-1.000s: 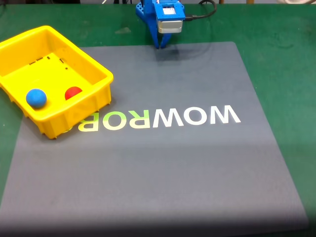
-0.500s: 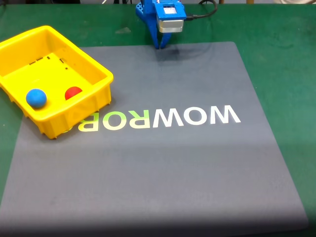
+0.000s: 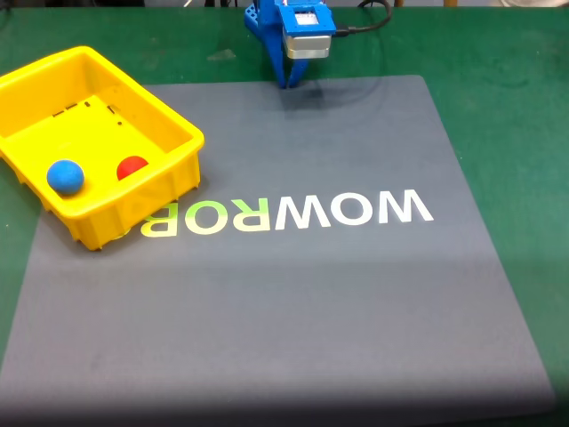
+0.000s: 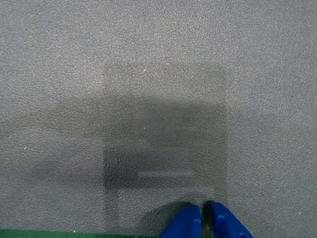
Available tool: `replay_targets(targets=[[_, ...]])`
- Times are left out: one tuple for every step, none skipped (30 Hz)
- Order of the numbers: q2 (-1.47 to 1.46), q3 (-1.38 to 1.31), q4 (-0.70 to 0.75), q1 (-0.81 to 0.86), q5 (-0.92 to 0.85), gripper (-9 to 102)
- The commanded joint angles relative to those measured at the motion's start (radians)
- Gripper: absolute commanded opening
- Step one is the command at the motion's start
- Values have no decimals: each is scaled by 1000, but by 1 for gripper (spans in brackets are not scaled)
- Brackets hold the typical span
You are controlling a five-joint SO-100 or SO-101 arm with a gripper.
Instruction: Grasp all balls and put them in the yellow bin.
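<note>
Jaws of the blue gripper (image 4: 202, 218) are pinched together, holding nothing. Both small round balls, blue (image 3: 65, 176) and red (image 3: 132, 166), sit inside the bright yellow plastic bin (image 3: 169, 118). Nothing looks left to pick up.

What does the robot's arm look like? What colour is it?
The arm is bright blue plastic. A silvery-grey box with a white label sits on it, and a black cable curls off behind. Its gripper has two tapered, pointed blue fingers.

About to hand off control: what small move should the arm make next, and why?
Probably none; hold at rest. The blue ball and red ball both lie inside the yellow bin, and the gripper is shut, holding nothing, at the mat's far edge.
</note>
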Motion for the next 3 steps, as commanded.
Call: replay_targets(targets=[[9,31,2,9,-3,0],[9,31,2,9,-3,0],[9,31,2,9,-3,0]])
